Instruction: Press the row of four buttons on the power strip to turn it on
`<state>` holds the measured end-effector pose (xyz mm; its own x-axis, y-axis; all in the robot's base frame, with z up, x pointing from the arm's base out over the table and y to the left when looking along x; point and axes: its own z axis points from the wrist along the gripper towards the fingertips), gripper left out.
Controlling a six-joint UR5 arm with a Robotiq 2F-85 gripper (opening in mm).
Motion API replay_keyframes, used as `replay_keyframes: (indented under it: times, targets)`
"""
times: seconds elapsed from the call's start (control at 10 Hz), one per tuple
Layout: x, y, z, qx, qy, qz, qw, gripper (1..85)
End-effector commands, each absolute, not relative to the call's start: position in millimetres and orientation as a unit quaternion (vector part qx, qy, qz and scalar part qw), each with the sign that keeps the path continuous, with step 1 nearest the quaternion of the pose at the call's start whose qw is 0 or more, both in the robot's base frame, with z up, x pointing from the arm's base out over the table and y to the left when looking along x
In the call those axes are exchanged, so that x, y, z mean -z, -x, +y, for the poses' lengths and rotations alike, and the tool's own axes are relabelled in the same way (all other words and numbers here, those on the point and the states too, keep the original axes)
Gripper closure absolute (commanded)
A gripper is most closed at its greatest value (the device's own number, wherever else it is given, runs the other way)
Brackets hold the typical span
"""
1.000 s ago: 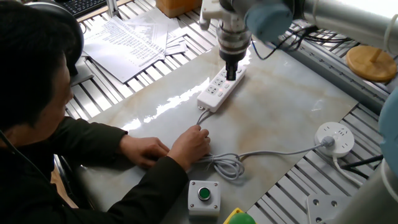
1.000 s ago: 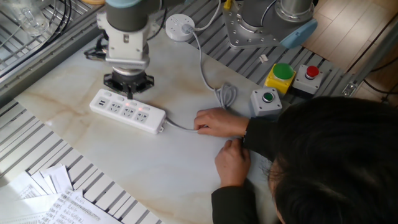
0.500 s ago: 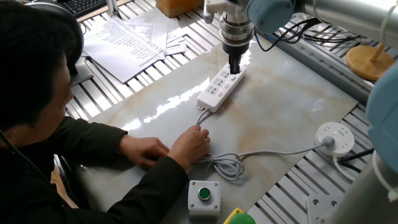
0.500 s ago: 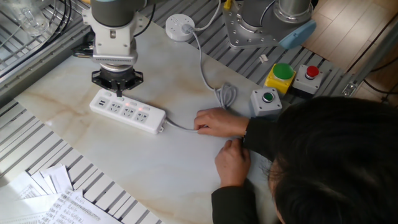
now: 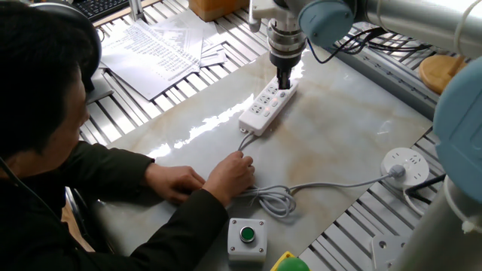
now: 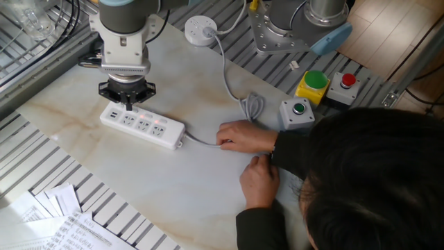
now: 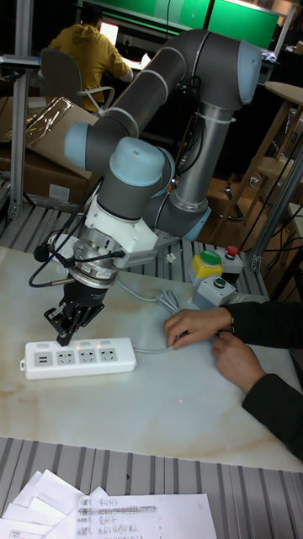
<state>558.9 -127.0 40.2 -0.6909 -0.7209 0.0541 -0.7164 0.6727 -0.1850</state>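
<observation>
The long white power strip point(image 5: 265, 106) lies on the marble table top, also in the other fixed view point(image 6: 142, 123) and the tall view point(image 7: 80, 358). Its four buttons point(image 6: 136, 114) run along the right long edge, and small red lights glow beside some of them point(image 7: 81, 344). My gripper point(image 5: 283, 81) points straight down over the end of the strip away from the cable. Its dark fingertips are together and shut, right at the button row point(image 6: 125, 105) point(image 7: 63, 338). Whether the tips touch a button is hidden.
A person's hand point(image 5: 233, 172) rests on the grey cable point(image 5: 275, 197) near the strip's cable end. A round white socket puck point(image 5: 404, 167) sits at the right, and a grey box with a green button point(image 5: 247, 235) near the front. Papers point(image 5: 162, 49) lie at the back left.
My gripper has shifted along the strip, away from the cable end toward its far end. The strip and the person's hands have not moved.
</observation>
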Motion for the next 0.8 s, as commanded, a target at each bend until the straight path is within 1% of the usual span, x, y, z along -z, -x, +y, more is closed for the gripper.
replay_keyframes:
  times: [0.0, 0.4, 0.7]
  targets:
    - [-30.9, -553.2, -125.1, 0.085, 0.387, 0.918, 0.018, 84.7]
    - [-23.4, -553.8, -126.1, 0.089, 0.389, 0.917, 0.031, 84.7]
    - [-33.0, -550.0, -124.7, 0.103, 0.387, 0.916, 0.026, 84.7]
